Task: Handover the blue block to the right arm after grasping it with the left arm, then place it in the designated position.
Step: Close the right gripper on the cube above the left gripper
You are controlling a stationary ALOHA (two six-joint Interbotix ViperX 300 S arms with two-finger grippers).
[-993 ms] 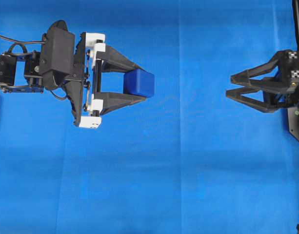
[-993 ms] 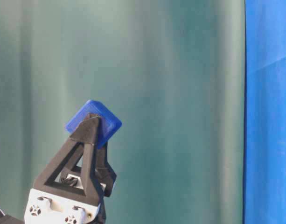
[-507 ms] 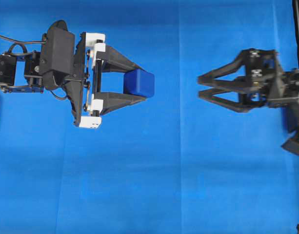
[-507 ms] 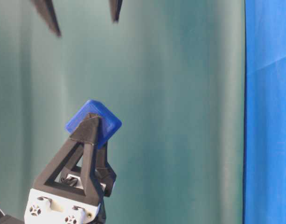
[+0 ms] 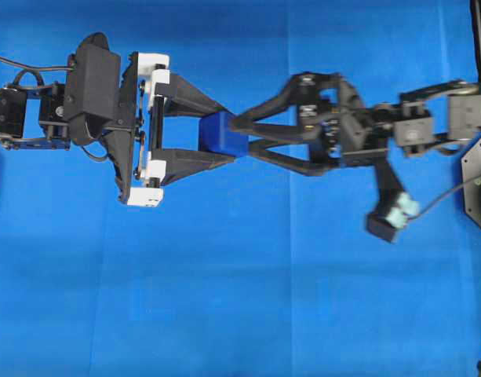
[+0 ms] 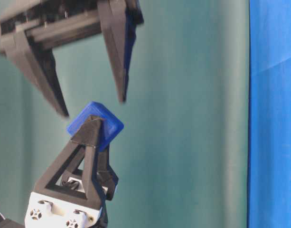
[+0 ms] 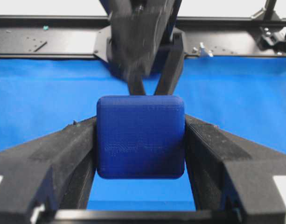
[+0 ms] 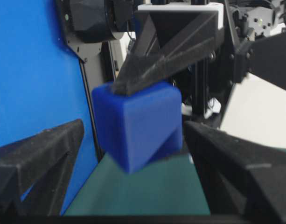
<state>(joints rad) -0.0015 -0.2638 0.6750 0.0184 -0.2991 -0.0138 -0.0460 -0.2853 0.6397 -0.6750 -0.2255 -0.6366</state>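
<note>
A bright-blue cloth (image 5: 240, 298) covers the bench. Above it the left arm (image 5: 91, 90) holds its gripper (image 5: 220, 135) level, fingers (image 7: 49, 158) clamped on the blue block (image 5: 222, 133), which hangs clear of the cloth. The right arm (image 5: 428, 118) reaches in from the opposite side; its gripper (image 5: 244, 135) is spread wide, fingers (image 8: 40, 149) straddling the block without pressing it.

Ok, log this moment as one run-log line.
phase: handover approach | left gripper: shut on blue block, held above cloth | right gripper: open, fingers either side of block, not gripping | placement: not done
</note>
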